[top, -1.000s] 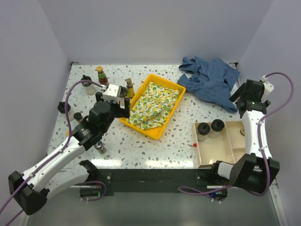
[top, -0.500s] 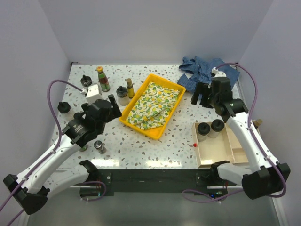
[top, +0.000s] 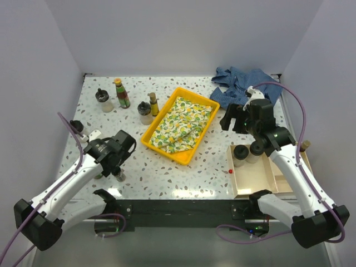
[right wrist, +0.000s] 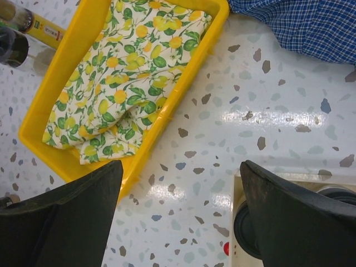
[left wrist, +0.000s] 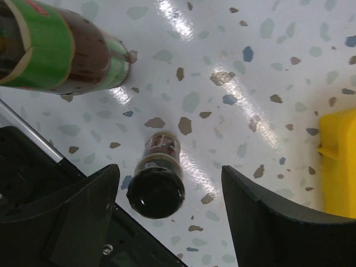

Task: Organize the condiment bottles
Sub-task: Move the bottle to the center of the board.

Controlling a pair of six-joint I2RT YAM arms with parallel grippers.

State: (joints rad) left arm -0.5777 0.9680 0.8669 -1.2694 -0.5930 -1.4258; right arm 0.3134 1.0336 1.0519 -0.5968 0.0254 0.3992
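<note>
Several condiment bottles stand on the speckled table. At the back left are a squat black-lidded jar (top: 103, 100), a green red-labelled bottle (top: 121, 93), a slim amber bottle (top: 153, 104) and another jar (top: 144, 114). A small dark bottle with a black lid (left wrist: 157, 183) (top: 118, 176) stands between the fingers of my left gripper (left wrist: 169, 173) (top: 115, 166), nearer the left finger; the jaws are open and touch nothing. A green-labelled bottle (left wrist: 55, 55) stands beside it. My right gripper (right wrist: 182, 167) (top: 229, 119) hangs open and empty over bare table. Two black-lidded jars (top: 240, 154) (top: 257, 148) sit in the beige tray (top: 261, 181).
A yellow tray (top: 149, 138) with a lemon-print cloth (top: 181, 123) lies in the middle. Blue checked cloth (top: 245, 92) is heaped at the back right. A black-lidded jar (top: 76, 127) stands by the left wall. A small red thing (top: 230, 171) lies beside the beige tray.
My left arm pulled back toward the near left and came down over the small black-lidded bottle, its jaws narrowing. My right arm swung in from the far right to between the two trays.
</note>
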